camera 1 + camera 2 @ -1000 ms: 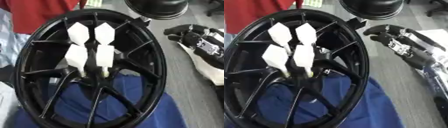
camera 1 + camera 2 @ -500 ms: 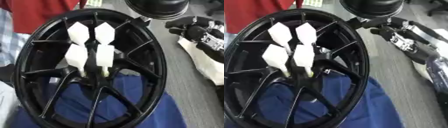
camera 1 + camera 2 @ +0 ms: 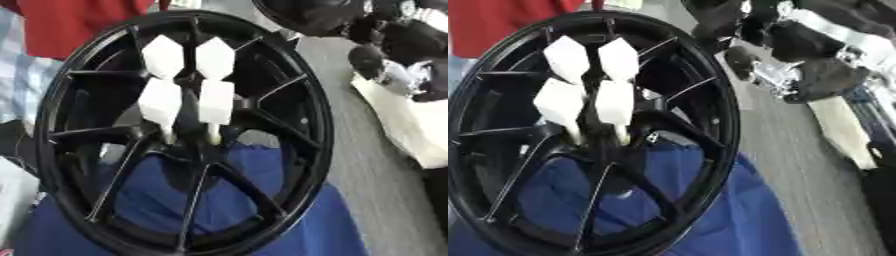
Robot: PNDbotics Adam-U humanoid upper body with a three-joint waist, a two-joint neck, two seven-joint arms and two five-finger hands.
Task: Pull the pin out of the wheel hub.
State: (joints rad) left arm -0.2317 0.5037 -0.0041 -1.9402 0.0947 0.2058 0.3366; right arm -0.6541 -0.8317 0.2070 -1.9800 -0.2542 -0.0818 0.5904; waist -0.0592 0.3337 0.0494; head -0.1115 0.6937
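Right hand [image 3: 798, 55] had come up and in over the last second: from hovering beside the wheel over the table to the upper right, now close to the rim's top edge. It was blurred mid-move, so I couldn't tell whether its fingers were spread or curled. Nothing was in it as far as I could see. Left hand wasn't in either view.

Black multi-spoke alloy wheel [image 3: 297, 100] had shifted slightly; it stood tilted on a blue cloth [image 3: 289, 220] with its face toward the camera. Four white wedge-headed plastic pins [image 3: 215, 102] were seated at the hub, two lower ones with stems going into the centre, two more above them, all touching or nearly touching each other. None was out yet, so I'd judge the task still at the approach stage; the hand was well apart from the pins.

Room: open path from the upper right across the rim to the hub, but the hand would have to clear the rim lip first, then drop between spokes. Pins sat packed together, so picking one without knocking its neighbour looked tight. A round black object [image 3: 306, 15] sat just behind the rim's top right, crowding that entry side. Grey table [image 3: 385, 200] to the right had a white object on it. Red fabric [image 3: 70, 25] showed at the far left, away from the work.
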